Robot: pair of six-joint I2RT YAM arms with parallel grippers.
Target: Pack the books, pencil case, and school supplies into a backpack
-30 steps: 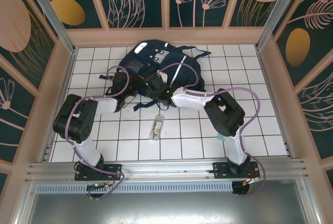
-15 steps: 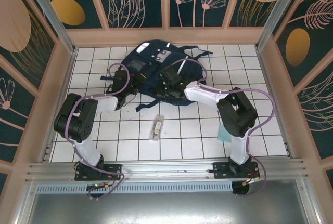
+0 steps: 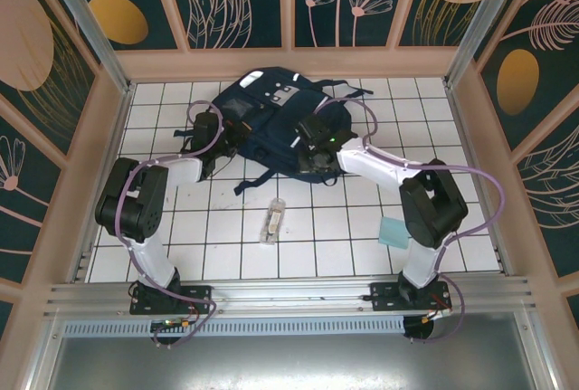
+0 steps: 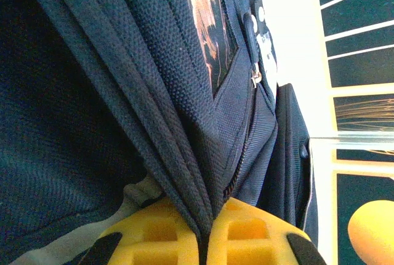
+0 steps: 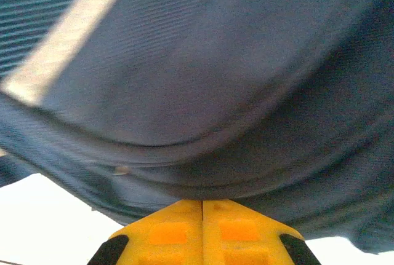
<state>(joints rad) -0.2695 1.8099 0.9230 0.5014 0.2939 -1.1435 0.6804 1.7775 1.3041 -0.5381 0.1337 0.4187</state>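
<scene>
backpack pinched from both sides at far middle of table

backpack (image 3: 271, 118), navy, lies slumped on the white tiled table (image 3: 344, 250), close to the far edge and about midway between the left and right edges, its grey patch (image 3: 282, 96) facing up and dark straps (image 3: 258, 180) trailing toward the near edge

left gripper (image 3: 217, 141) is at the bag's left side; in the left wrist view its yellow fingers (image 4: 160, 231) are drawn together on a bunch of folded navy fabric (image 4: 92, 93) that runs down between them, with a small metal zip pull (image 4: 254, 79) hanging further up the bag

right gripper (image 3: 310, 162) is at the bag's near right part; in the right wrist view its fingers (image 5: 169, 231) are pressed together with no gap, the corded seam of the bag (image 5: 215, 62) sitting right at their tips, and a white stripe (image 5: 68, 25) crossing the cloth above

clear tube (image 3: 273, 220) lies alone on the tiles nearer the near edge, between the two arms and well apart from the bag

teal pad (image 3: 394, 232) lies flat toward the right edge, just beside the right arm's elbow
</scene>
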